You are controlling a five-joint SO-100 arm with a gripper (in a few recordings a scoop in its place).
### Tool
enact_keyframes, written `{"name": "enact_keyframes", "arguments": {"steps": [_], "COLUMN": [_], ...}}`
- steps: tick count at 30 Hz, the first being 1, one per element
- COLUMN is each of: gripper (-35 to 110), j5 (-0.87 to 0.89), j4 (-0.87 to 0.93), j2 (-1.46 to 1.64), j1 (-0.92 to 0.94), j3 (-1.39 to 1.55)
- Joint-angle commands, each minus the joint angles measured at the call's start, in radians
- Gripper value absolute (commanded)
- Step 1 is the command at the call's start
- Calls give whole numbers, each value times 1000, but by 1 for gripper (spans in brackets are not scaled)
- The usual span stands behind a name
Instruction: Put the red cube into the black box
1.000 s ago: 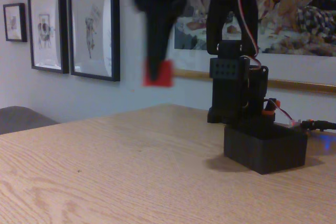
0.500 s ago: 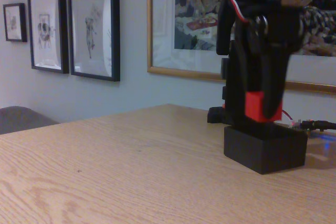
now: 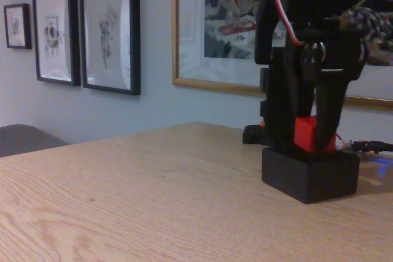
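The black box [image 3: 310, 176] sits on the wooden table at the right of the fixed view. Directly above it my black gripper [image 3: 307, 139] points straight down, its fingers reaching the box's top rim. The red cube [image 3: 307, 133] is clamped between the fingers, its lower edge level with the rim, partly inside the opening. The front finger [image 3: 326, 115] covers the cube's right side. The gripper is shut on the cube.
The wooden table [image 3: 153, 194] stretches wide to the left and front of the box. My black base with wires [image 3: 258, 133] stands just behind the box. Framed pictures [image 3: 110, 35] hang on the wall behind. A grey rounded object [image 3: 24, 139] sits at far left.
The gripper carried the red cube from high at centre rightward to above the box, then lowered it until the cube's bottom reached the box rim.
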Motion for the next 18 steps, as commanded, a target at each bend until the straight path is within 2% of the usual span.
{"name": "enact_keyframes", "arguments": {"steps": [1,8,14,18], "gripper": [17,24,14,12], "j5": [32,55,54,37], "j4": [3,2,38,91], "j2": [37,38,38,84], "j1": [-20,-38,-77,-192], "j3": [3,11,-49,-149]}}
